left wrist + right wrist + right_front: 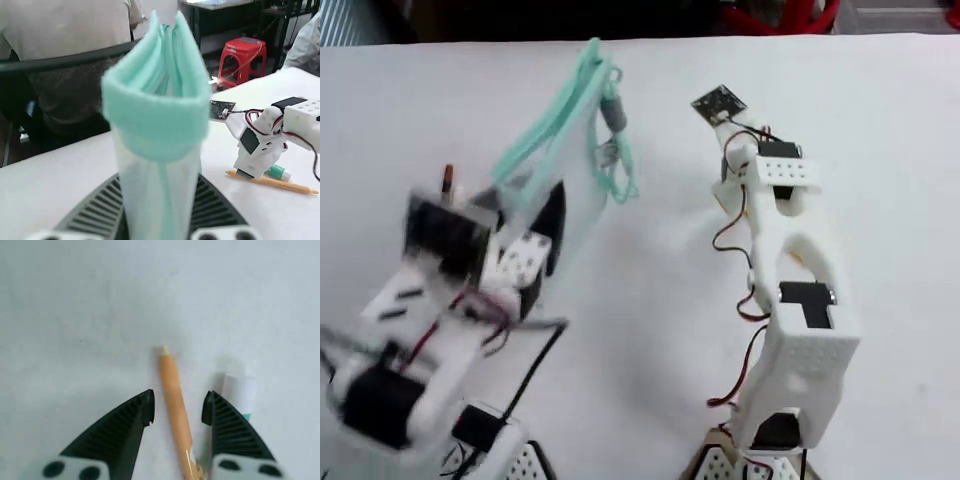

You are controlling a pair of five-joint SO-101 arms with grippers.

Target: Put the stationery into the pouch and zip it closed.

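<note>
High view with both wrist views. The left end effector (535,245) is clamped on the lower part of the pouch (560,130), a clear sleeve with a teal rim. It holds the pouch off the tabletop (650,300) at about 10 to 11 o'clock of the scene, with the mouth uppermost and partly parted. The right end effector (178,397) sits low over the tabletop at about 1 o'clock, its jaws moderately wide and straddling the orange pen (172,385), which lies flat between them with neither pad touching it. A white-and-teal tube (239,390) lies just beside the outer face of one finger, near the pen. No stationery can be seen inside the pouch, so the task appears to be at the first pick. Likely faults from here:

- **Off-centre closure:** the pen runs closer to one jaw than the other, so closing may roll or skew it rather than seat it squarely.
- **Contact with the tube:** the neighbouring finger may nudge or trap the tube if the end effector shifts sideways.
- **Snagging at the pouch:** the soft, narrow mouth may fold or close under contact, so a long pen brought in at an angle could catch on the teal rim and drop outside.
- **Slipping grip:** the thin film may slide in the left jaws if the pen pushes down on it.
</note>
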